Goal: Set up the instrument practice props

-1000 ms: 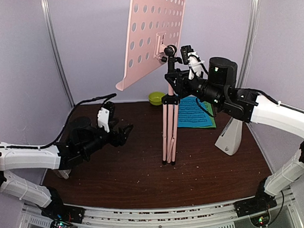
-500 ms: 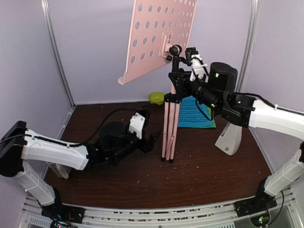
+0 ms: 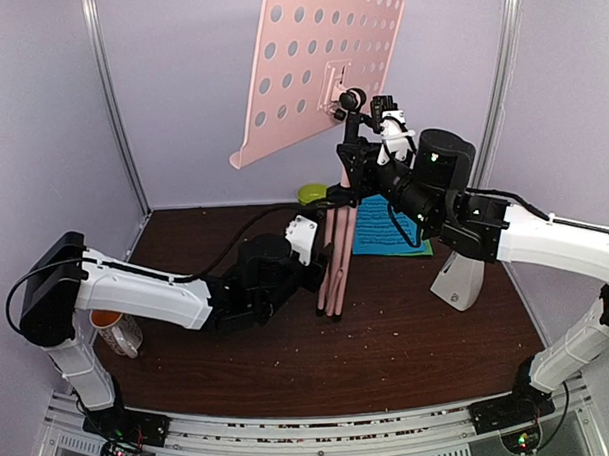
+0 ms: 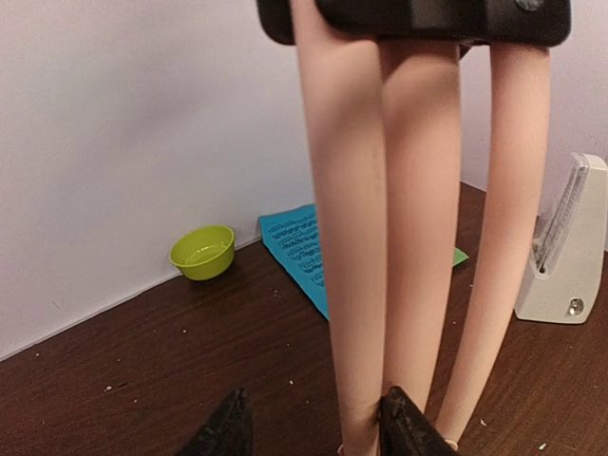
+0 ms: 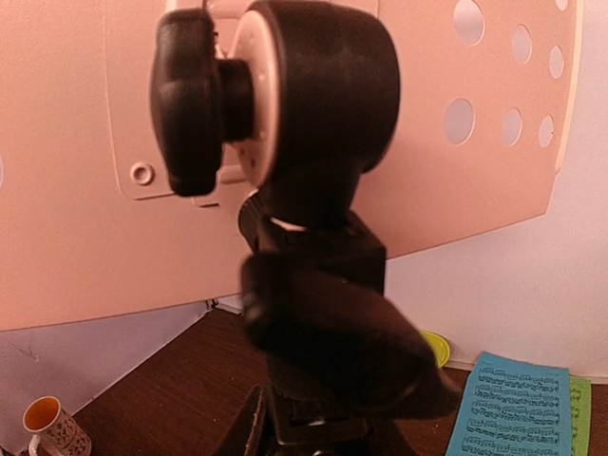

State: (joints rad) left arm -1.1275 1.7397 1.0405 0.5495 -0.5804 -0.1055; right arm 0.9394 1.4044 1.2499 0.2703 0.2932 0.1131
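**Tools at both ends of the pink music stand**

Left tool [image 4: 313,410] stands roughly half open, well above the worktop [image 4: 114,399]. Its dark fingertips [image 4: 226,432] sit either side of the nearest leg of the music stand [image 3: 319,67]. That leg lies against one finger with a gap to the other, so nothing is clamped.

My right tool [image 3: 361,171] is clenched on the stand's black neck joint, just under the perforated desk. Its wrist view is so close and blurred that the fingers barely separate from the joint. The three legs are folded close together, feet down beside my left tool.

Beyond the left tool the blue sheet [image 4: 299,252] lies flat, and the green sheet [image 4: 460,256] shows only as a sliver past it. The white metronome [image 4: 565,247] stands to the right, cut by the frame edge.

The bowl [image 4: 203,252] sits beyond and to the left, showing its glossy inside and outer wall. The mug [image 3: 113,330] stands behind my left arm, partly hidden. I cannot tell whether it holds anything.
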